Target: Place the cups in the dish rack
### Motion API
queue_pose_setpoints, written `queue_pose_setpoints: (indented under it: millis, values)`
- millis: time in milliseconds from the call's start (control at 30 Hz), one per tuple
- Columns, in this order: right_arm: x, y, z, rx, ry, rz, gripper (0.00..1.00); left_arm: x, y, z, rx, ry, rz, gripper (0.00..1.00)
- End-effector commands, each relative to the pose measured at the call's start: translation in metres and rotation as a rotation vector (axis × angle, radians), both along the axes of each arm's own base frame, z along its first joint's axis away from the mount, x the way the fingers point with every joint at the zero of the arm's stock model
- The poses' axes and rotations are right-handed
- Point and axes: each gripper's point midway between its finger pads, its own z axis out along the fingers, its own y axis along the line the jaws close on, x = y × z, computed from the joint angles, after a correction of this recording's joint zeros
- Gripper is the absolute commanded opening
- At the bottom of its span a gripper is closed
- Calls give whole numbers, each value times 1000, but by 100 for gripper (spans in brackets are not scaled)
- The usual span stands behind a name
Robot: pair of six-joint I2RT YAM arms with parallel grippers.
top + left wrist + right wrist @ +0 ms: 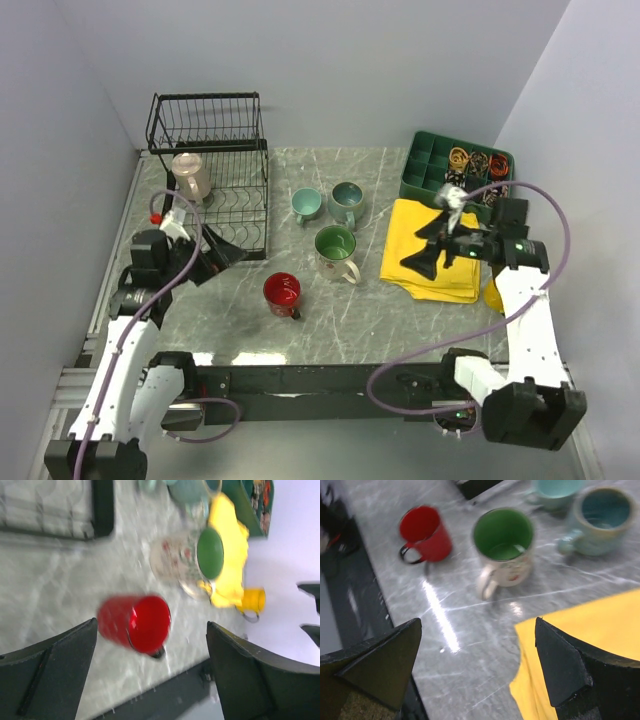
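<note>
Seen from above, the red mug (282, 293) has bare table (230, 320) at its 6, 8 and 9 o'clock, and there a hand may pass freely. At its 1 o'clock the cream mug (337, 252) stands near, with its handle turned to about 5 o'clock. Beyond that, at 12 o'clock, the pale teal mug (306, 205) and the darker teal mug (347, 203) stand just beside each other, with only a narrow gap between. The dish rack (210, 170) closes the 10 o'clock side, and a beige mug (190, 175) takes part of its base. The yellow cloth (435, 250) lies at 3 o'clock.
</note>
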Motion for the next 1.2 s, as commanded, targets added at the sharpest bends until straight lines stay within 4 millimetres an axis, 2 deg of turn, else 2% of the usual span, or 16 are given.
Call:
queue_pose_setpoints:
  millis: [0, 33, 133, 300, 333, 467, 633, 867, 1033, 1167]
  values:
    - [-18, 23, -2, -125, 8, 107, 100, -39, -28, -22, -88, 150, -97, 93]
    - [-24, 37, -1, -129, 14, 156, 100, -40, -28, -28, -82, 161, -85, 90]
    - [-23, 51, 0, -152, 4, 198, 100, -51, -42, -45, -81, 227, -104, 87]
    - [-20, 59, -7, -203, 37, 236, 100, -56, -57, -68, 7, 306, -107, 81]
    - [-21, 60, -7, -210, 36, 245, 100, -57, -60, -70, 29, 311, -116, 75]
    - [-23, 62, -11, -247, 44, 264, 100, -44, -61, -75, 124, 311, -60, 73]
    - [-23, 65, -15, -250, 35, 256, 100, -39, -64, -91, 237, 328, -42, 70]
    - [-29, 77, -24, -286, 63, 310, 100, -27, -72, -91, 316, 306, -16, 65]
    - [-35, 92, -24, -326, 70, 374, 100, -23, -77, -92, 364, 295, -23, 58]
    - [-37, 105, -29, -357, 97, 403, 100, -22, -77, -101, 402, 296, -24, 54]
